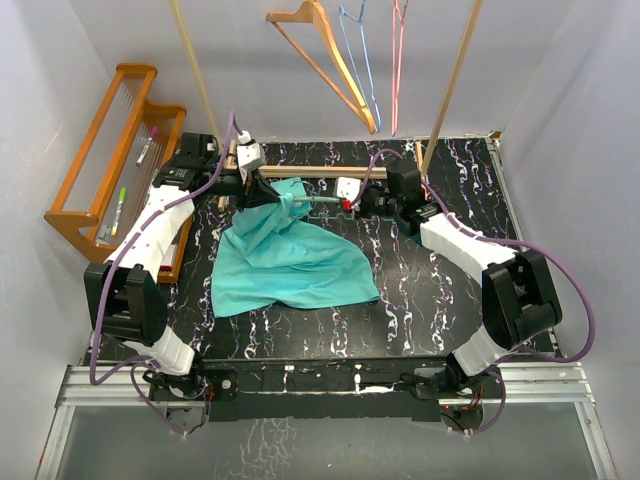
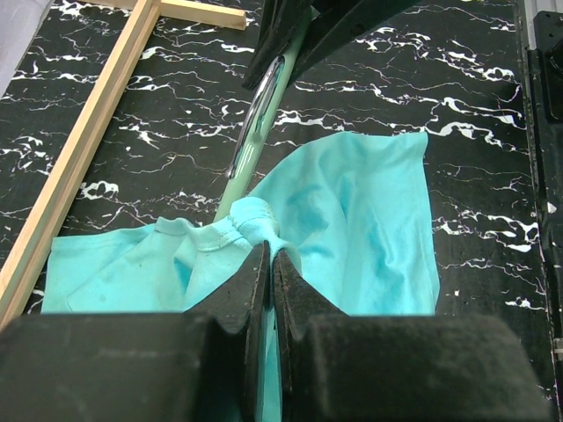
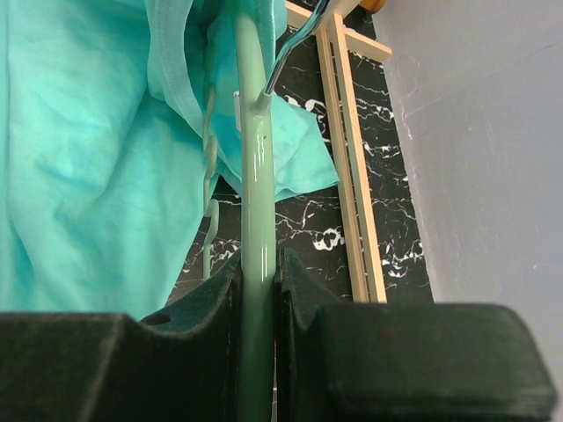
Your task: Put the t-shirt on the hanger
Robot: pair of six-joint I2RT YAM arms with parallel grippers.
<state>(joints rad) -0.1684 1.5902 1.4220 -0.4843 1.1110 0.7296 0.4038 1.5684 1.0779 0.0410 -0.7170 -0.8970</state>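
Observation:
The teal t-shirt (image 1: 290,262) lies spread on the black marbled table, its collar end lifted at the back. My left gripper (image 1: 262,193) is shut on the collar of the t-shirt (image 2: 352,220), pinching a fold of cloth (image 2: 264,230). The mint-green hanger (image 1: 322,201) sticks out of the collar to the right. My right gripper (image 1: 368,203) is shut on the hanger's arm (image 3: 255,193). In the left wrist view the hanger (image 2: 255,132) runs from the collar up to the right gripper. The t-shirt (image 3: 88,158) drapes over the hanger's far end.
A wooden rack frame (image 1: 310,172) stands at the table's back, its rails showing in both wrist views (image 2: 79,158) (image 3: 352,176). An orange wooden hanger (image 1: 325,55) and thin blue and pink hangers (image 1: 375,50) hang above. A wooden shelf (image 1: 110,150) with pens stands at left.

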